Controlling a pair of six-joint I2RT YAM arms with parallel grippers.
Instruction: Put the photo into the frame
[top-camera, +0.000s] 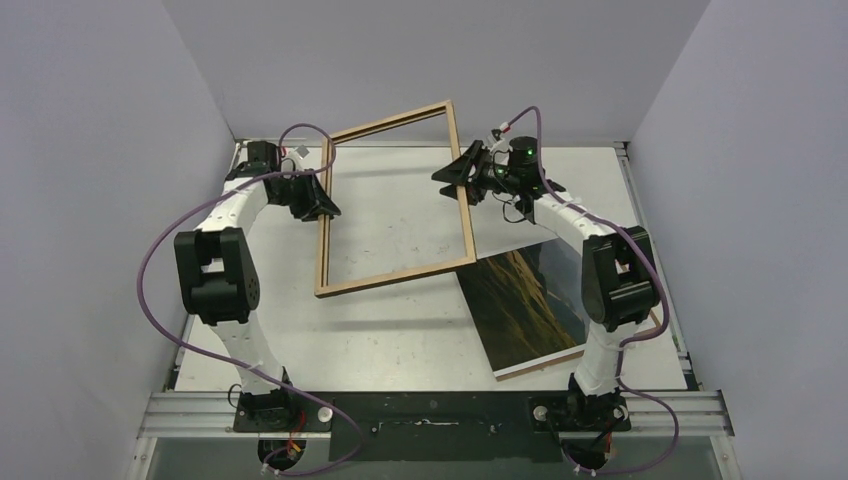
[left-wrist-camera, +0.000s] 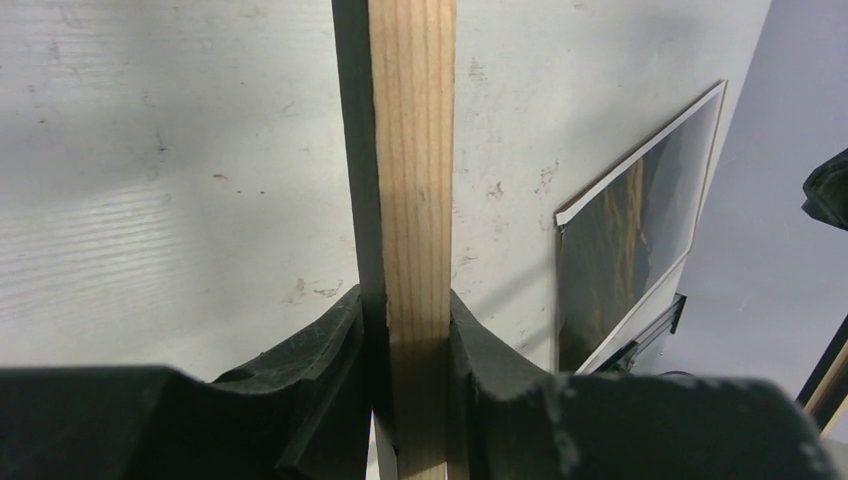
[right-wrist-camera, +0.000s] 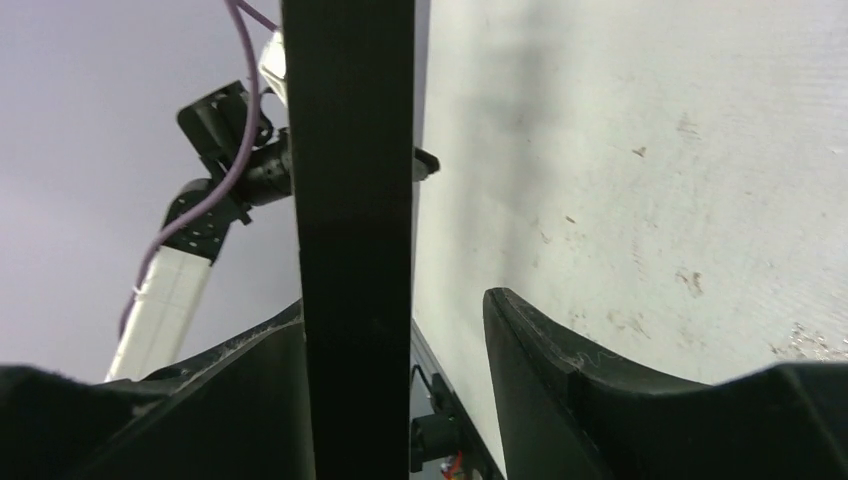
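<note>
frame (top-camera: 400, 277) tilted at upper centre, left claw (top-camera: 320, 203) clamped on its left rail, right claw (top-camera: 458, 178) open around right rail; photo (top-camera: 525, 300) flat lower right: close right claw firmly before lowering level.

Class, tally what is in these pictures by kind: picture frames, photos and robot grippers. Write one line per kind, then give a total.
Picture frames: 1, the frame
Photos: 1, the photo
Grippers: 2, left gripper and right gripper
Total: 4
</note>
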